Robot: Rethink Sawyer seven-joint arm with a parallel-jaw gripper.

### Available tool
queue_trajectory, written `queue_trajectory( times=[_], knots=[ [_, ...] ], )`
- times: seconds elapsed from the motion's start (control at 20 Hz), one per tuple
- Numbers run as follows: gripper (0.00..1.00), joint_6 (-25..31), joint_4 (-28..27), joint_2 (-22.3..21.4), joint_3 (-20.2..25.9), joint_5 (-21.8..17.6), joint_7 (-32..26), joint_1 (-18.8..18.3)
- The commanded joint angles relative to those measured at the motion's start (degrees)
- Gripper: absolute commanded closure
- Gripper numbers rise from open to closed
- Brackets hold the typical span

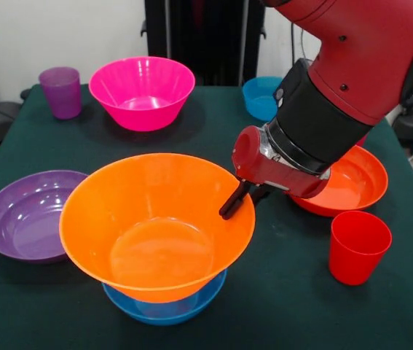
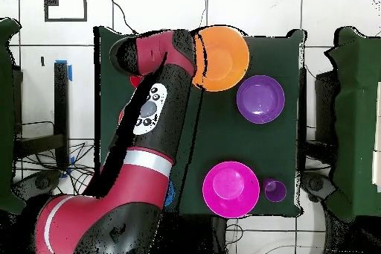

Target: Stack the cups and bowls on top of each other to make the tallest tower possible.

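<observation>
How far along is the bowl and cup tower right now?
Barely started. Done: nothing yet; the orange bowl is still held above a blue bowl. In hand: the gripper is at the orange bowl's rim. Left: the purple bowl, pink bowl, red-orange bowl, red cup and purple cup stand apart.

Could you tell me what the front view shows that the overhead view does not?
Only the front view shows the claw at the orange bowl's rim, the blue bowl under it, the red cup and the red-orange bowl. Only the overhead view shows the tiled floor around the table. Both show the pink bowl, purple bowl and purple cup.
</observation>
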Motion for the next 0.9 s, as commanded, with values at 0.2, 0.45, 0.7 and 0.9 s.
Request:
queue_trajectory(
  times=[0.2,0.45,0.7,0.9],
  knots=[
    [1.0,-4.91,3.74,2.29,7.44,-4.61,-3.83,-0.02],
    [1.0,-5.67,3.41,2.96,7.33,-4.46,-3.49,-0.02],
    [1.0,-4.89,2.6,3.18,7.26,-4.39,-4.85,0.14],
    [1.0,-4.71,2.44,3.33,6.62,-4.22,-3.53,0.42]
  ],
)
